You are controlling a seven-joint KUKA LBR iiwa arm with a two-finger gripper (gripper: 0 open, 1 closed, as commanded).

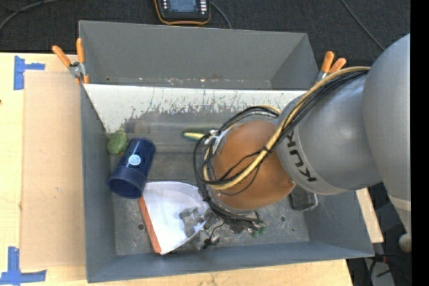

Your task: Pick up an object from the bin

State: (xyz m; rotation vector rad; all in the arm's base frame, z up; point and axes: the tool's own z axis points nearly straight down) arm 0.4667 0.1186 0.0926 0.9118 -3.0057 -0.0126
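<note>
Gripper [204, 228] sat low at the front of the bin [194, 57], at the right edge of a flat white pad with an orange spine [167, 211]. Whether it was wide, narrow or closed on anything could not be told, since the bulky orange wrist cover [248, 167] and its looped cables [221, 144] hid much of it.

Furthest left, a small green lump [117, 142] lay by the left wall, just beside a dark blue cup [132, 167] on its side. The cup's mouth was near the pad's upper left corner, so a pad dragged or swung leftward would probably have knocked it.

The pad itself looked like the main risk. It was thin and lay flat on the floor, so a grip might have caught only a loose top sheet, which could crumple, tear or slide out during a lift.

Behind the wrist, a thin yellow-green stick [194, 135] lay near the back wall, its right end under the looped cables. Small dark bits [249, 228] beside the gripper could have been pinched by mistake. At the right, a dark block [303, 201] sat close under the arm and might have been brushed.
</note>
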